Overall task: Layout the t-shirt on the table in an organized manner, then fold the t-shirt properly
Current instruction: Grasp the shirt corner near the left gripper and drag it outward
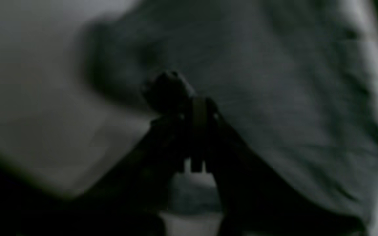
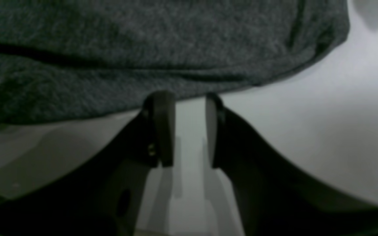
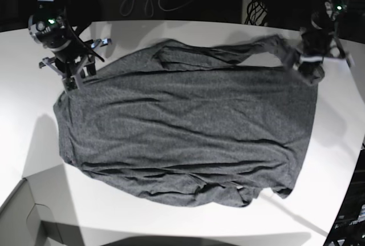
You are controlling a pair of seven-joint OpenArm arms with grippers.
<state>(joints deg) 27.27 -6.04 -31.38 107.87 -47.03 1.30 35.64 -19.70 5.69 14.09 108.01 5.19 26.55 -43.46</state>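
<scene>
Left gripper (image 3: pixel 293 60) pinching a t-shirt (image 3: pixel 188 126) corner, right gripper (image 2: pixel 190 98) spread at its edge: shirt largely flattened on table (image 3: pixel 171 223), hem rumpled, folding unstarted.

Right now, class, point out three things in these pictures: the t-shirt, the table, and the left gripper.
t-shirt (image 3: pixel 188 132), base view, middle of the spread cloth.
table (image 3: pixel 142 217), base view, bare white top below the shirt.
left gripper (image 1: pixel 189 105), left wrist view, tip of the shut jaws pinching cloth.

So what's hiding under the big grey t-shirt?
Only the white table shows around the t-shirt. The cloth covers whatever lies beneath, so nothing else can be seen. At one corner, the left gripper is pinching the fabric.
</scene>
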